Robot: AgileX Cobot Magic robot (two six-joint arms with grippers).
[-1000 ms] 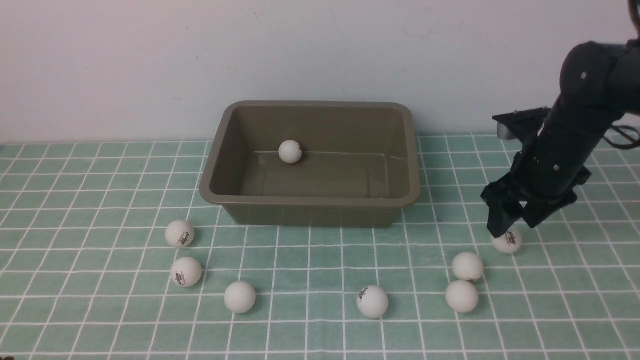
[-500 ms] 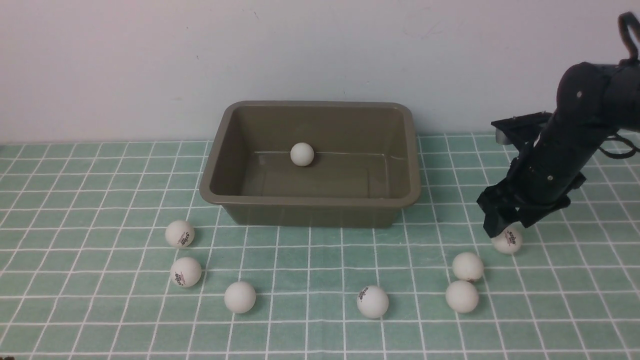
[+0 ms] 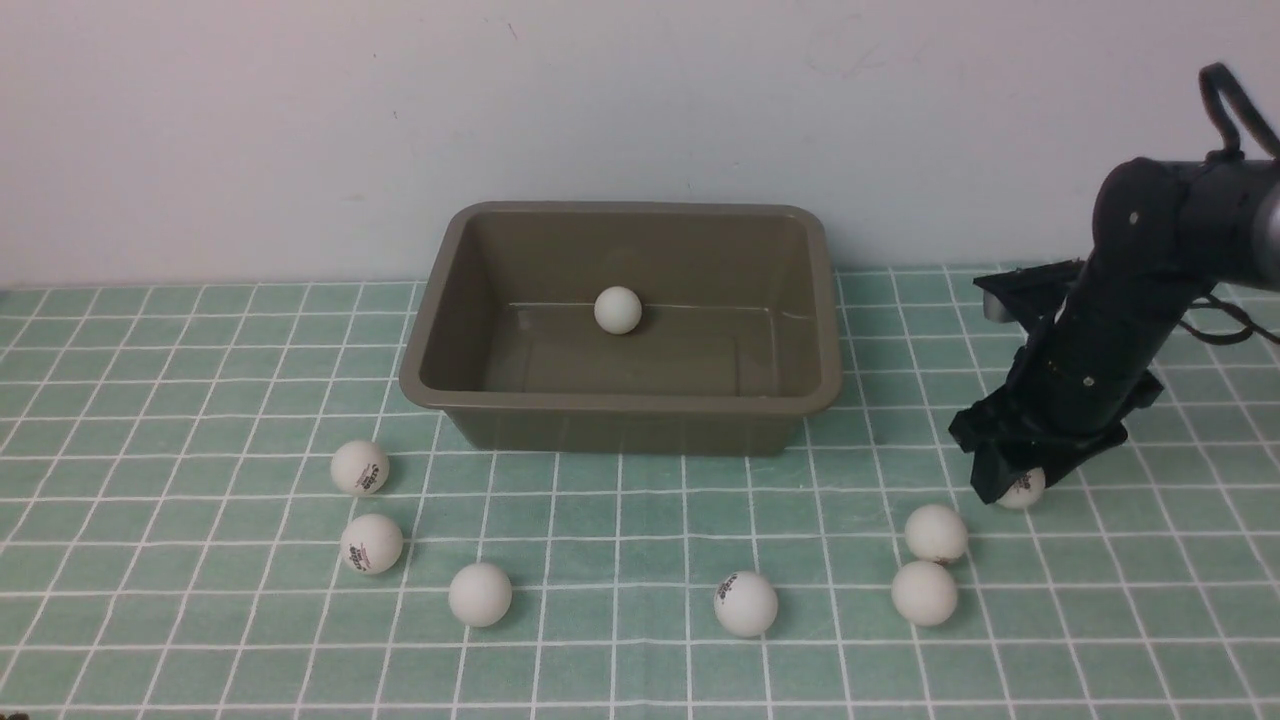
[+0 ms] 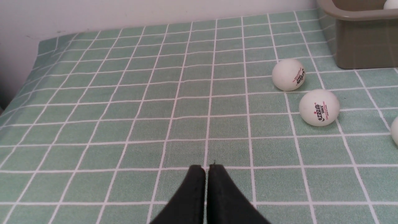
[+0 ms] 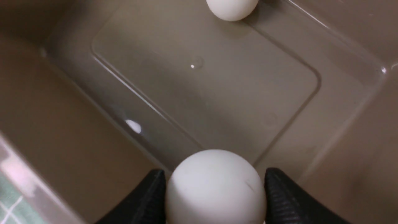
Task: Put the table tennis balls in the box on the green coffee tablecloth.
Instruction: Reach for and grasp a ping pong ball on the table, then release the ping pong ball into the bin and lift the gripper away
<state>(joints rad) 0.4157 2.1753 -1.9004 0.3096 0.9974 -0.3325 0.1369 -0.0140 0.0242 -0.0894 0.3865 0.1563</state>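
Observation:
The olive-brown box [image 3: 620, 405] stands on the green coffee tablecloth [image 3: 200, 380] with one table tennis ball [image 3: 617, 310] inside. Several more balls lie on the cloth in front: at the left [image 3: 359, 467], [image 3: 372, 543], [image 3: 480, 594], in the middle [image 3: 745, 603], at the right [image 3: 923, 592], [image 3: 936, 533]. My right gripper [image 3: 1012, 482] is low at the far right, its fingers around another ball [image 3: 1024, 490]. In the right wrist view its fingers [image 5: 279, 193] touch both sides of a white ball [image 5: 214, 186], with the box floor [image 5: 217, 102] behind. My left gripper [image 4: 206, 168] is shut and empty over bare cloth.
A pale wall [image 3: 640, 100] rises right behind the box. The left wrist view shows two logo balls [image 4: 288, 74], [image 4: 319, 107], the box corner [image 4: 357, 40] and the cloth's left edge [image 4: 18, 90]. The left arm is outside the front view.
My right gripper has come down and slightly left until its fingers straddle the far-right ball. The ball inside the box has rolled to the right. The other balls have not moved.

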